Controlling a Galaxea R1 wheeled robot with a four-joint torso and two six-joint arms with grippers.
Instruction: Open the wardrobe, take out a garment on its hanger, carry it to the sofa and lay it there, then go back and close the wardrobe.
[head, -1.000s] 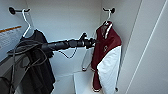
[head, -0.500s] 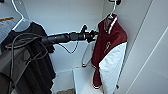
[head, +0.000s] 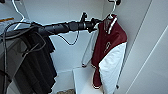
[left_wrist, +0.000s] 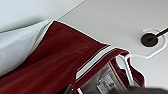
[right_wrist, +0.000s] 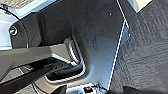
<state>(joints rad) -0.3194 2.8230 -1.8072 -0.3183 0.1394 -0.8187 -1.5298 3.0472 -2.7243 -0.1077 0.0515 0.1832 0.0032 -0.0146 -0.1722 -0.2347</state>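
- Jacket (head: 110, 47) is hung on its white hanger (head: 113, 8) inside the open wardrobe (head: 140, 37).
- Left gripper (head: 96, 23) is held by the collar; its grip cannot be told.
- Lifting the hanger off is needed next.

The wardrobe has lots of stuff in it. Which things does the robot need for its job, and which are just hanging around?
Needed for the job:
- maroon jacket
- white hanger poking out of its collar
- wardrobe itself
- left end effector, reaching up beside the jacket's collar

Just there:
- dark shirt on the left
- its own hanger
- white shelf below
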